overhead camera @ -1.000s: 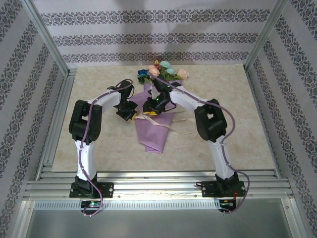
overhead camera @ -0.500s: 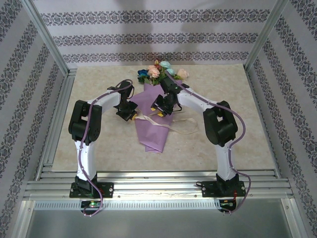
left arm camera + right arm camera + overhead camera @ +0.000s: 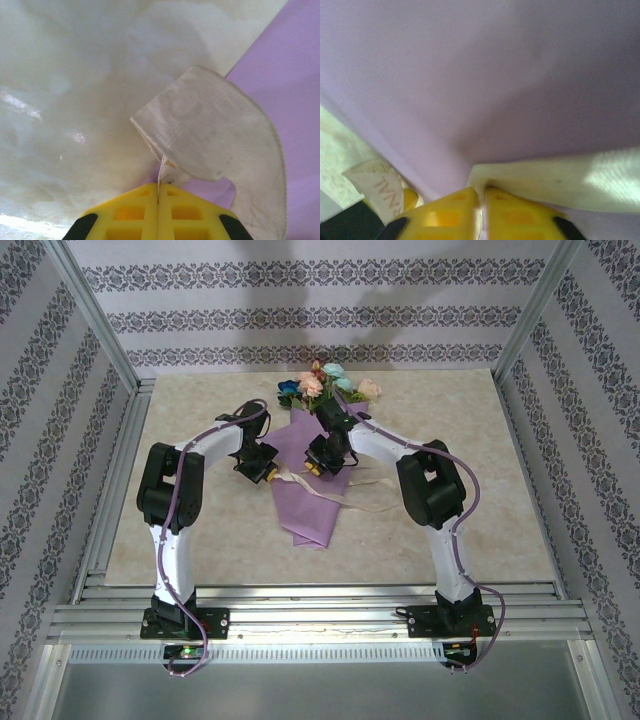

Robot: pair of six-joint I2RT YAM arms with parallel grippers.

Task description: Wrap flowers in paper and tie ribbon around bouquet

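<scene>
Worktop (image 3: 480,460): pale marbled surface, boxed in by walls with patterned stripes.
Bouquet (image 3: 308,502): lies mid-worktop as a narrow cone, pointed end toward the arm bases.
Paper (image 3: 495,75): lilac, wrapped around the bouquet.
Flowers (image 3: 325,383): pink, peach and blue blooms at the bouquet's wide far end.
Ribbon (image 3: 210,135): cream, curling over the bouquet's left edge; a loose tail trails off its right side.
Left fingers (image 3: 147,202): together, clamped on the ribbon just beside the bouquet's left edge.
Right fingers (image 3: 462,202): together, pinching the ribbon on top of the bouquet.

table (image 3: 240,540): beige marbled top | walls (image 3: 300,315): striped floral wallpaper | frame (image 3: 300,618): aluminium rails at near edge
</scene>
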